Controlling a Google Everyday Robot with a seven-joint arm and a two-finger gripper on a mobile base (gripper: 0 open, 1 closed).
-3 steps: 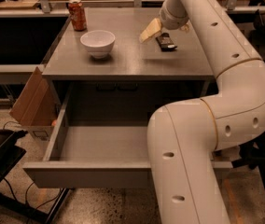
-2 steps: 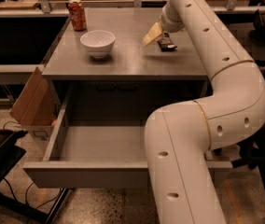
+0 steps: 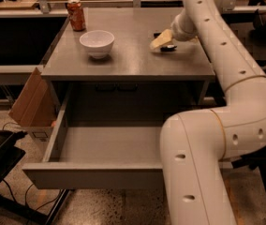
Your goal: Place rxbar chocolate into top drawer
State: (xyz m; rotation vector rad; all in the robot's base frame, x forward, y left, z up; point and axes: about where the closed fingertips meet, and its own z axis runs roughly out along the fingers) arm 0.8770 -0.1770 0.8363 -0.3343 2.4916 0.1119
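**Gripper (image 3: 162,41) at the rxbar chocolate (image 3: 169,47), drawer open below**

The gripper rests at the far right of the grey cabinet top (image 3: 133,62), touching or just over the one rxbar chocolate, probably to pick it up. The claw is open and does not have hold of the bar. The one top drawer (image 3: 109,146) stands pulled out toward the near side, ready to take the bar. One white bowl (image 3: 97,42) and one orange soda can (image 3: 76,15) stand far left, well apart.

White bowl (image 3: 97,42), orange soda can (image 3: 76,15), cardboard box (image 3: 30,103)
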